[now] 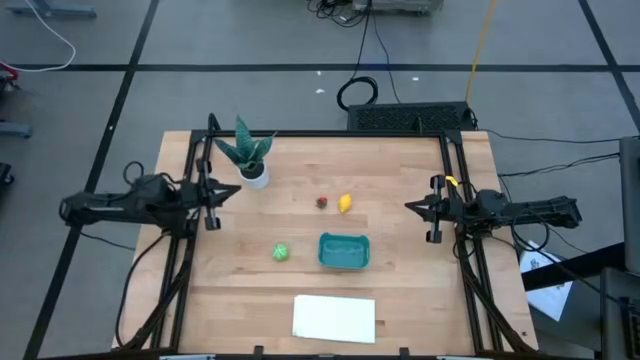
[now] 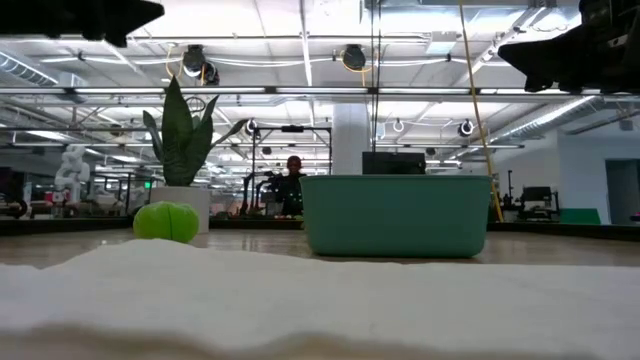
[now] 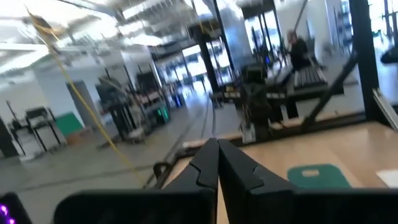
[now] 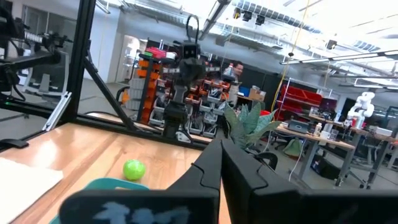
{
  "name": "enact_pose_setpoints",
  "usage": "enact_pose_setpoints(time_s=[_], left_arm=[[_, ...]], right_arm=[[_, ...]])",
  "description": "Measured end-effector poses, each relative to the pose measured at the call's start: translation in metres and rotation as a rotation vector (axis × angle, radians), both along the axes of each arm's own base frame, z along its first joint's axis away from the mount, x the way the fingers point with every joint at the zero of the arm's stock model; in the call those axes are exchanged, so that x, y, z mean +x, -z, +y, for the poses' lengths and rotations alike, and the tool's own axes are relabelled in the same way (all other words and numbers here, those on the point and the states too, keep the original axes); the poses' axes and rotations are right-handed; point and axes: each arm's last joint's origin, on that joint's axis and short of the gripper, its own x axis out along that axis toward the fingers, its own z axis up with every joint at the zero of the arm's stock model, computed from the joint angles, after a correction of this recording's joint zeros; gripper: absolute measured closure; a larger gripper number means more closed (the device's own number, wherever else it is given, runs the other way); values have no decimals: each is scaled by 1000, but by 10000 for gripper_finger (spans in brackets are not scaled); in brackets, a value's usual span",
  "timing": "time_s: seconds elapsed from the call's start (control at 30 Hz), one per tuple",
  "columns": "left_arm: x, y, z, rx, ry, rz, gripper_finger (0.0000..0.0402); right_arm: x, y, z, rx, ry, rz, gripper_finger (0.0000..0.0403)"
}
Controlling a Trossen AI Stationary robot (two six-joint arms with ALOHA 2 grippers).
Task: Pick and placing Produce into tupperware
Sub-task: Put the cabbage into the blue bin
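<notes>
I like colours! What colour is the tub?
Teal green tub; low view shows it best.

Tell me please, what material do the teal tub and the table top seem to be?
Teal tub: likely plastic, matte, with smooth even walls and rounded corners. Table top: wood, pale and lightly finished, with visible plank lines and grain.

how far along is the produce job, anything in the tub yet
Nothing is done: the teal tub looks empty. Nothing is in hand: the left hand is moving in over the table, starting to open, and the right hand waits shut at the table's side. The green piece, lemon and red piece all remain on the table.
</notes>
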Motion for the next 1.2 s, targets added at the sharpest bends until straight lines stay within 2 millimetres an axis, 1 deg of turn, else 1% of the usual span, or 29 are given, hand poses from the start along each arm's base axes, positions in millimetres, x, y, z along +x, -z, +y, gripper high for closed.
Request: enact_pose_setpoints(time_s=[0.07,0.17,0.27,0.33,0.4,0.53,0.7,0.9,1.03,1.2], left_arm=[[6,-18,0,25,-3,55,376],[20,-40,0,135,-8,159,363],[40,-54,-2,362,11,282,353],[56,-54,-5,490,57,375,349],[72,-59,-8,535,70,404,349],[97,-70,-10,511,69,436,349],[116,-67,-15,486,107,564,341],[128,-61,-17,445,117,665,311],[130,-55,-17,364,126,722,268],[135,-44,-19,296,161,786,195]], right_arm=[[0,0,0,1,0,1,403],[0,1,0,10,-2,9,403],[0,2,0,22,-4,15,403],[0,1,0,26,-5,14,403],[0,2,0,27,-5,16,403],[0,2,0,26,-5,24,403],[1,4,0,48,-9,42,403],[1,5,0,52,-10,47,403],[1,5,0,58,-11,46,403],[1,4,0,50,-9,37,403]])
